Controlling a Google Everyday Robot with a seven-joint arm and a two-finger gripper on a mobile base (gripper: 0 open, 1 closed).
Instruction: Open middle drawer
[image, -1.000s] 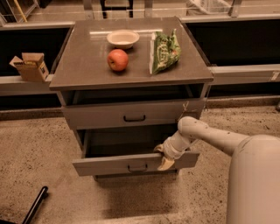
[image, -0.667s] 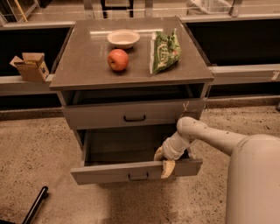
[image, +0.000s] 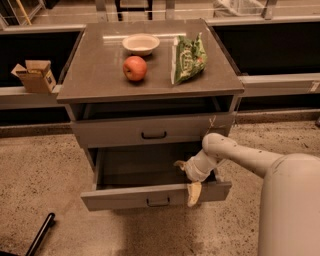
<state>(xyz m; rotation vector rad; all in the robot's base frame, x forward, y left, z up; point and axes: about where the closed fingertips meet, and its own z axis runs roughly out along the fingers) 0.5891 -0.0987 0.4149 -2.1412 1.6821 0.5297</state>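
middle drawer (image: 125, 196): pulled well out of the cabinet, its front standing clear of the carcass and below the top drawer (image: 115, 134), loop handle facing the camera. judged: the opening is essentially done. what may remain is a little more travel, if any, and taking the arm away.

gripper (image: 187, 180): at the right end of the middle drawer's front, on its top edge. fingers (image: 194, 194) spread; one hangs down over the outside of the front, the other points back over the drawer's inside. cannot tell whether either one presses on the panel.

contents, middle drawer: floor looks bare, nothing seen in it; the strip just behind the front wall is hidden.

top drawer: front sits a little forward, with a dark gap under the desk (image: 100, 75). nothing visible inside from this angle.

on the desk: bowl (image: 150, 49), seemingly empty; apple (image: 135, 68) just in front of it; green bag (image: 187, 59) to the right, apart from both.

box (image: 35, 75): on the ledge left of the cabinet, flaps open, contents not visible.
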